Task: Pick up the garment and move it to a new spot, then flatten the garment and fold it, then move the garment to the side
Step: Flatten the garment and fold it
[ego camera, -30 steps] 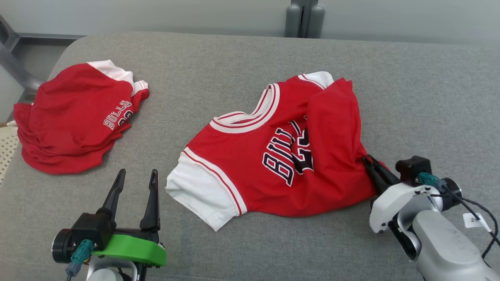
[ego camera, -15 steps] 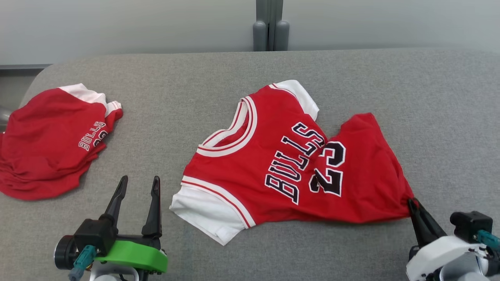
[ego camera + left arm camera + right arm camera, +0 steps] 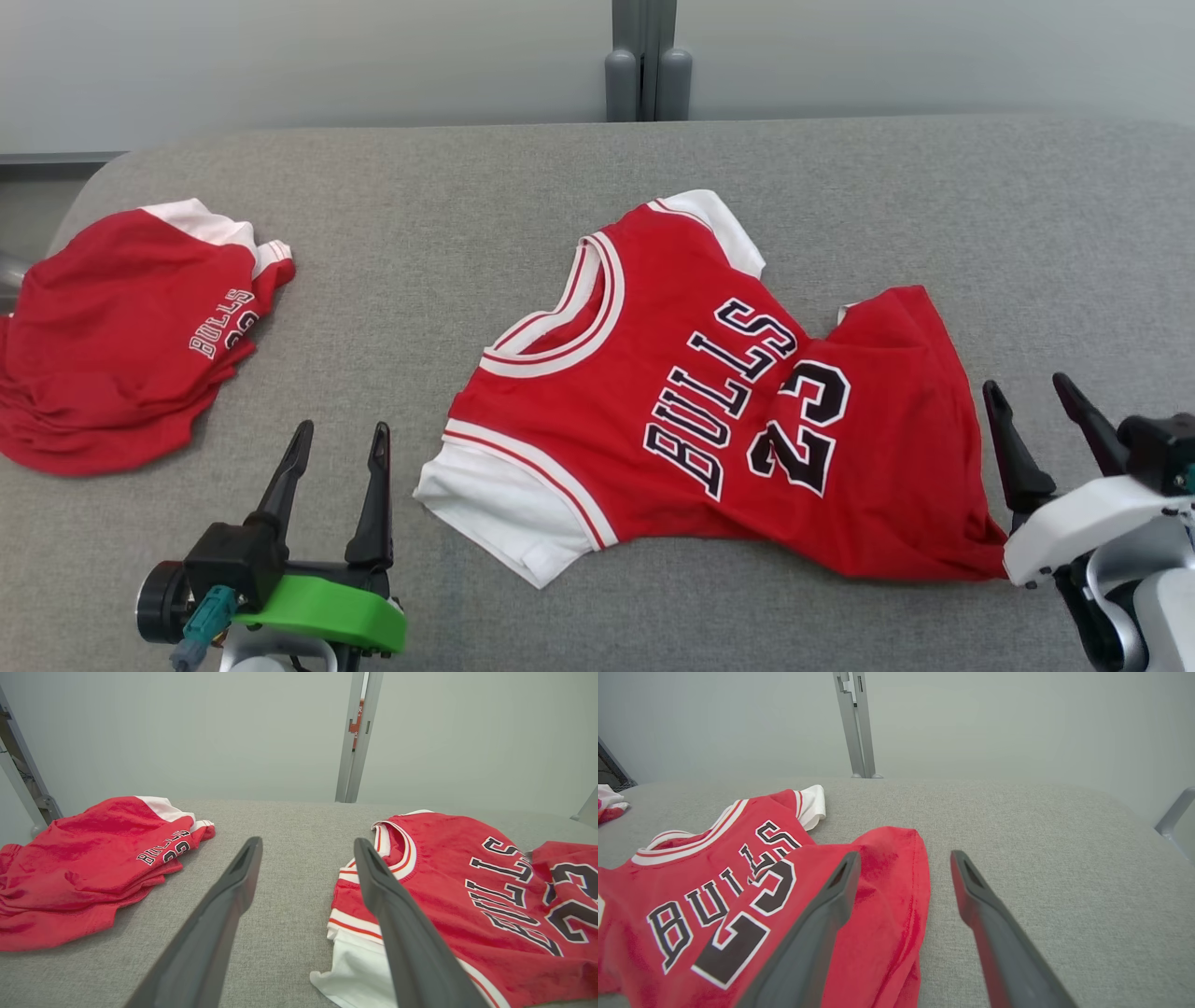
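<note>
head view with both wrist views: the garment (image 3: pixel 709 411), a red jersey with white sleeves and black "bulls 23" lettering, lies front side up near the middle of the grey padded surface (image 3: pixel 467 205), its collar towards the far left and its hem towards the right. a crease cuts in from its far edge beside the numeral, so the cloth is not fully flat. the right gripper (image 3: pixel 1025 385) stands just beside the hem with its two dark fingers spread and nothing between them; the near hem corner lies against the surface close to the gripper's white body. in the right wrist view its left finger crosses the red hem and its right finger crosses bare grey fabric; whether the left finger touches the cloth cannot be told. the left gripper (image 3: pixel 342 429) sits at the near left, fingers likewise spread and empty, with the jersey's near white sleeve just to its right and apart from it. a second red garment (image 3: pixel 112 345), rumpled and bearing the same lettering, lies well apart at the far left of the surface. a grey post (image 3: pixel 644 75) rises behind the far edge, against a pale wall
</note>
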